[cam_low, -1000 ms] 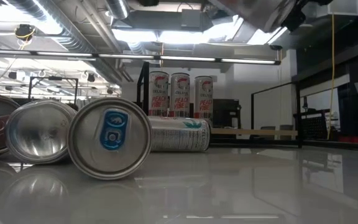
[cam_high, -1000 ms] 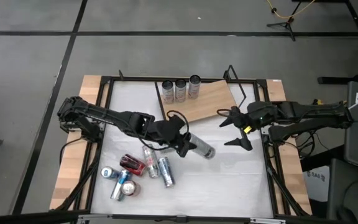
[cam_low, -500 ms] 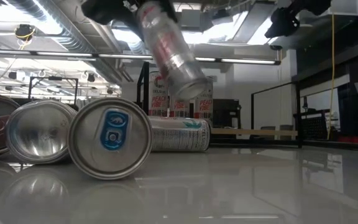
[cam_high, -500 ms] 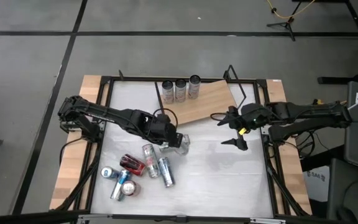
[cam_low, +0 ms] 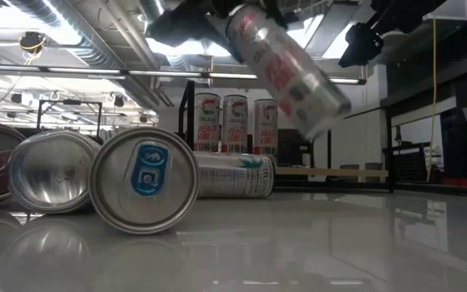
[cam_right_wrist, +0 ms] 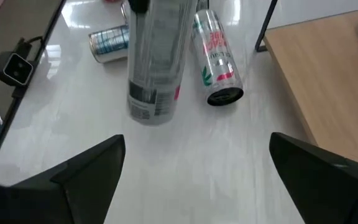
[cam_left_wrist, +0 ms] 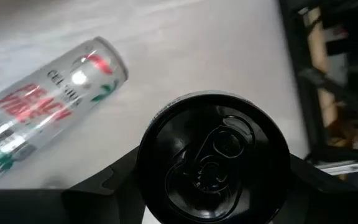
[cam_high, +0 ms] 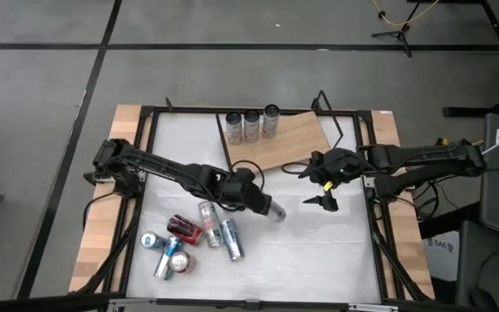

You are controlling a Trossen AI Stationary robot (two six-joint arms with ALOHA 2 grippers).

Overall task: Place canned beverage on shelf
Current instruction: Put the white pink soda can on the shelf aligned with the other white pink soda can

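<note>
My left gripper (cam_high: 254, 199) is shut on a silver can (cam_high: 274, 209) with red lettering, held in the air over the middle of the table; the low view shows this can (cam_low: 286, 69) slanting. The shelf (cam_high: 293, 143), a light wooden board, lies at the table's far middle, and three cans (cam_high: 251, 124) stand upright along its far left edge. My right gripper (cam_high: 319, 182) hovers open, just right of the held can and near the shelf's near right corner, with nothing between its fingers. My left gripper pinches the can between its two fingers at the side wall just below the dark lid (cam_left_wrist: 213, 165), one finger (cam_left_wrist: 104, 186) on either side. The can is lifted clear and tilted, its bottom end (cam_right_wrist: 151, 109) pointing down toward the table's right.
Several loose cans (cam_high: 184, 238) lie in a heap at the table's near left; one (cam_right_wrist: 216, 62) lies just beside the held can. A black metal frame (cam_high: 379, 225) runs round the table. Bare white tabletop (cam_high: 319, 251) stretches near and right of the grippers.
My left gripper has gone down with the can and has rolled its wrist. The can has swung round, sits lower, and now slants with its bottom end toward the right. My right gripper has moved left toward the table's middle and sunk a little, still open.
</note>
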